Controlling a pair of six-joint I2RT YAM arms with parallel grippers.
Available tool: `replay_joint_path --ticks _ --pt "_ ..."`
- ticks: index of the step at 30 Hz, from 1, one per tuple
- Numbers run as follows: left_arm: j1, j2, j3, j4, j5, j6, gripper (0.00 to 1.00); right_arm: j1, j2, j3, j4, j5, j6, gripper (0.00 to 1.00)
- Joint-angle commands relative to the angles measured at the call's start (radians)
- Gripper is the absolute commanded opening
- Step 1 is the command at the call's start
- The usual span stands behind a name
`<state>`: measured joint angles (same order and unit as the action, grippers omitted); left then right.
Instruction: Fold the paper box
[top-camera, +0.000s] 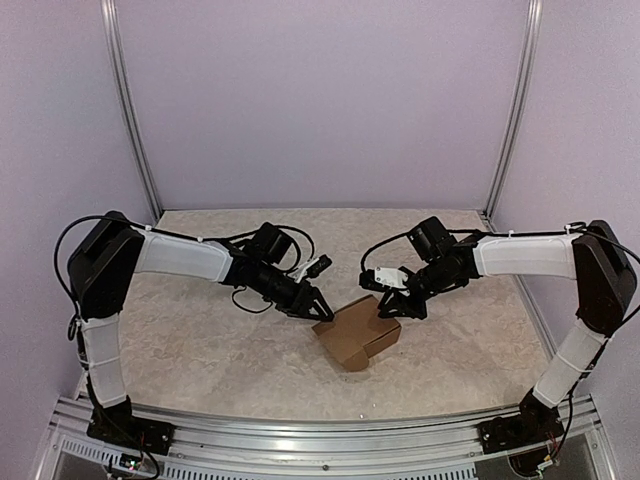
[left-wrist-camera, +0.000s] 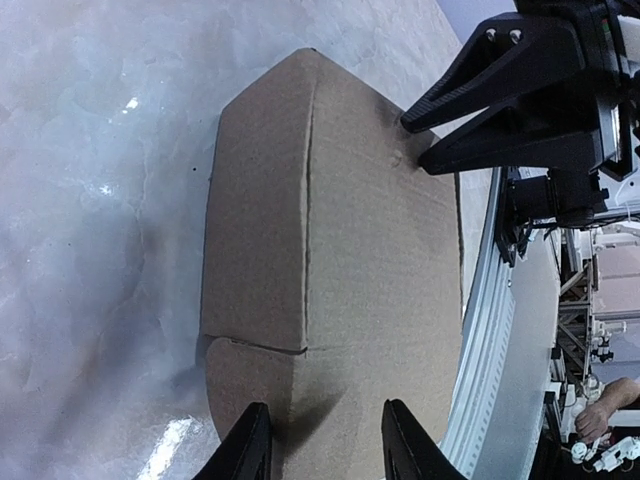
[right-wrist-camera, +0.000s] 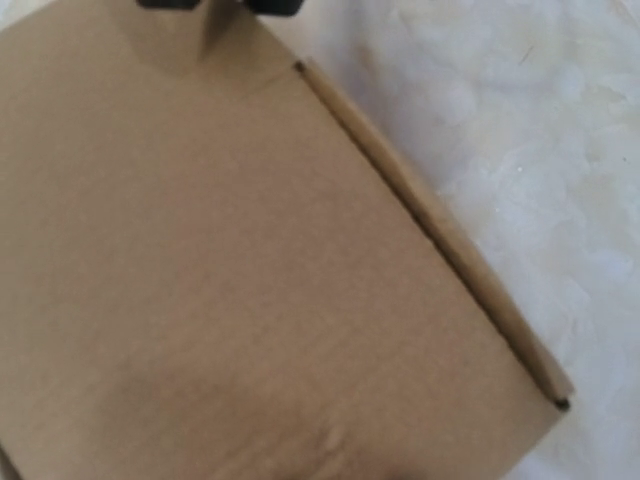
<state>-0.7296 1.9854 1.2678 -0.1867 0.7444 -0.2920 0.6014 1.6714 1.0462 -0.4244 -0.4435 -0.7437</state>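
Observation:
The paper box (top-camera: 357, 342) is a squarish brown cardboard box standing on the table between both arms. My left gripper (top-camera: 317, 312) is at its left corner. In the left wrist view the box (left-wrist-camera: 330, 250) fills the middle, and my left gripper (left-wrist-camera: 325, 450) is open with its fingers spread over the box's near end. My right gripper (left-wrist-camera: 412, 145) presses its tips on the box's top face, fingers a narrow gap apart with nothing between them. The right wrist view shows only the box top (right-wrist-camera: 250, 280) close up, its own fingers hidden, and the left fingertips (right-wrist-camera: 270, 6) at the top edge.
The box sits on a marbled tabletop (top-camera: 200, 340) with an aluminium rail (top-camera: 330, 440) along the near edge. Pale walls and upright posts (top-camera: 135, 110) close in the back and sides. A person's hand (left-wrist-camera: 600, 420) shows beyond the rail.

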Motion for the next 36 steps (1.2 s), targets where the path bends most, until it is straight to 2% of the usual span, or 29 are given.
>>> replay_joint_path --ticks 1,5,8,13,25,29,36 --pt "0.006 0.017 -0.006 -0.004 0.074 -0.023 0.35 0.015 0.017 -0.018 -0.031 0.028 -0.012 0.19" --pt "0.006 0.008 -0.047 -0.003 0.076 -0.056 0.35 0.015 0.021 -0.016 -0.03 0.028 -0.012 0.19" --pt "0.005 0.002 -0.079 0.023 0.085 -0.085 0.4 0.016 0.023 -0.016 -0.031 0.028 -0.013 0.19" --pt "-0.001 0.01 -0.08 0.046 0.075 -0.094 0.43 0.018 0.031 -0.006 -0.035 0.024 -0.01 0.19" --pt "-0.004 0.052 -0.096 0.119 0.24 -0.165 0.24 0.023 0.022 -0.012 -0.036 0.033 -0.009 0.19" --pt "-0.004 0.071 -0.107 0.129 0.28 -0.208 0.21 0.025 0.023 -0.008 -0.036 0.035 -0.009 0.19" --pt "-0.011 0.041 -0.158 0.138 0.231 -0.236 0.37 0.026 0.022 -0.015 -0.036 0.039 -0.015 0.19"
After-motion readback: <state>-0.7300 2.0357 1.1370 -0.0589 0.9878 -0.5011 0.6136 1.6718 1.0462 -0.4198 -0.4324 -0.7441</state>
